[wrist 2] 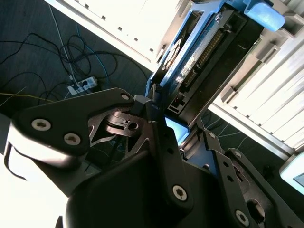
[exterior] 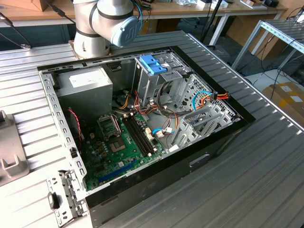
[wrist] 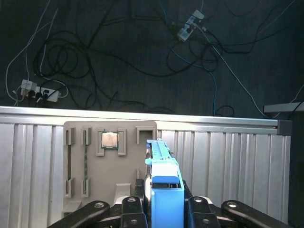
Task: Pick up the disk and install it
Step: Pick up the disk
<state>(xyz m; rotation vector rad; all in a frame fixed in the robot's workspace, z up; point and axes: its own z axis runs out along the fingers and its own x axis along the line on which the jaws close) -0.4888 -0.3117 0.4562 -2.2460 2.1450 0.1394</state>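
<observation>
My gripper (wrist: 165,209) is shut on the disk (wrist: 164,183), whose blue plastic rail runs out between the two dark fingers (wrist: 133,205). In the second wrist view the disk (wrist 2: 199,52) is seen edge-on, with a dark metal body, a row of connector pins and blue rails, clamped at its near end by the gripper (wrist 2: 183,137). It hangs over the ribbed metal table (wrist: 228,161), beside a grey holder plate (wrist: 78,156). Whether it still touches the plate I cannot tell. The arm's base (exterior: 102,23) stands behind the open computer case (exterior: 142,118).
Inside the case are a grey power supply (exterior: 85,83), a metal drive cage with a blue latch (exterior: 154,64), a green motherboard (exterior: 118,142) and loose cables. The holder plate carries a processor chip (wrist: 109,139). Beyond the table edge lies dark floor with cables (wrist: 142,61).
</observation>
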